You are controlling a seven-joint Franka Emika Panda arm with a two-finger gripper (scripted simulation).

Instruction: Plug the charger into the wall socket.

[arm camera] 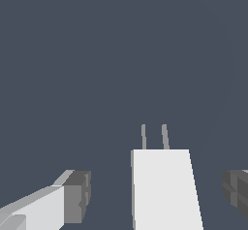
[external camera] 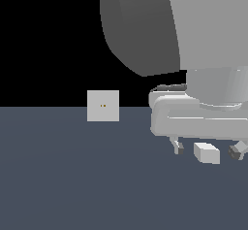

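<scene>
The bench (external camera: 72, 175) was a plain dark blue-grey surface. The wall socket (external camera: 103, 106) stood upright at its far edge, well apart from the arm, toward the exterior view's left. The pincer (external camera: 207, 150) was spread wide, fingers clear of the charger (external camera: 207, 153), which lay between them. Two thin prongs (arm camera: 154, 137) projected from the charger's end.

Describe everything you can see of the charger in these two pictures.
The charger is a small, plain, pale grey-white block with a matte look. In the wrist view, two thin grey prongs stick out of one end. It lies on the dark blue-grey floor between the fingers of the open pincer, with a gap on each side. Nothing grips it.
</scene>
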